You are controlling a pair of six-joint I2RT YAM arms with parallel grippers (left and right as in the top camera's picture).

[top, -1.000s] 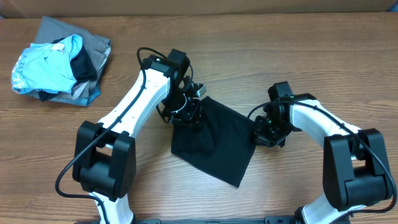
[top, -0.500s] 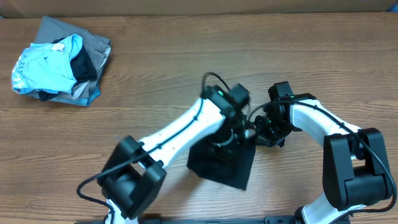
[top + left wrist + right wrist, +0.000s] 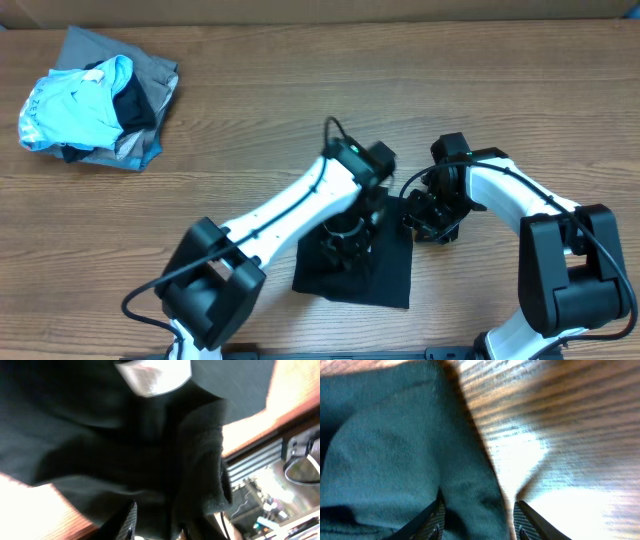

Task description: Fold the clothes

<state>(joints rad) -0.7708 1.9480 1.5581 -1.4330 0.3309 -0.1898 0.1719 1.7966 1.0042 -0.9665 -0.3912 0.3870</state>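
The black garment (image 3: 355,270) lies folded on the table in front of both arms. My left gripper (image 3: 345,240) is held up over it, and its wrist view is filled with black cloth (image 3: 100,445) and the white tag (image 3: 152,375). The fingers (image 3: 127,525) stand apart, with a thick fold of cloth between them. My right gripper (image 3: 425,215) sits at the garment's upper right edge. It is open, its pads (image 3: 436,520) straddling the cloth's edge (image 3: 470,505) on the wood.
A heap of clothes (image 3: 95,95) sits at the far left corner: a light blue garment over grey and dark ones. The table's front edge, with cables and equipment (image 3: 295,460) beyond it, shows in the left wrist view.
My left arm swung over the garment toward the table's front edge, carrying cloth with it and folding it over. It is now held up over the cloth, which lies flatter. The right arm stayed put.
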